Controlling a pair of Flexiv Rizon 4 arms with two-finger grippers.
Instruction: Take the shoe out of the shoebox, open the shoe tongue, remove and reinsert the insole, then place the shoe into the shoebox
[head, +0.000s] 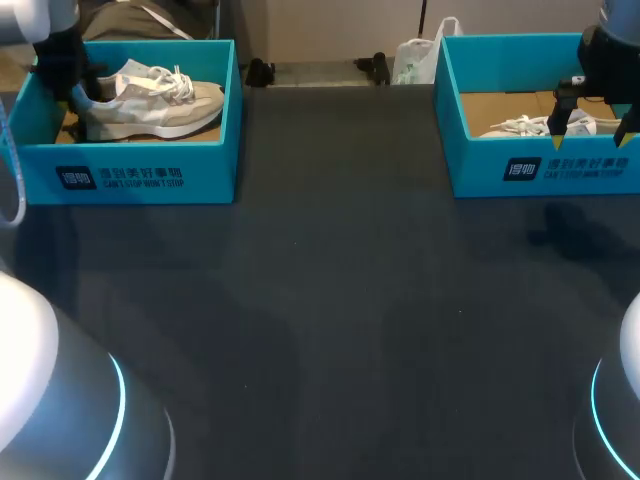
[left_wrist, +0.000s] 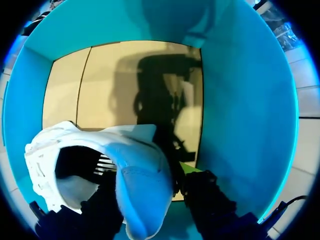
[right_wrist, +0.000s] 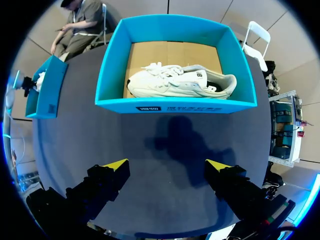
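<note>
- While the left arm hangs over the far-left corner of the dark surface (head: 330, 300), its left claw (head: 85, 95) is down inside the left teal cardboard shoebox (head: 140, 175), right at the heel end of the white-and-grey lace-up sneaker (head: 150, 105).
- Left wrist view is pretty clear: the claw is clamped on that sneaker's heel, with one black finger on the shoe-opening side and the other on the outside, near the teal wall.
- So that sneaker is in its box, sitting on the brown cardboard floor with its toe pointing toward the middle of the surface.
- The right claw (right_wrist: 166, 166) is wide apart with nothing in it, hovering over the dark surface just in front of the right teal cardboard shoebox (right_wrist: 175, 106).
- Second white lace-up sneaker (right_wrist: 180, 82) lies on its side in that right box, laces loose, well ahead of the right claw and not touched.
- Both boxes sit at the far edge, well apart from each other.
</note>
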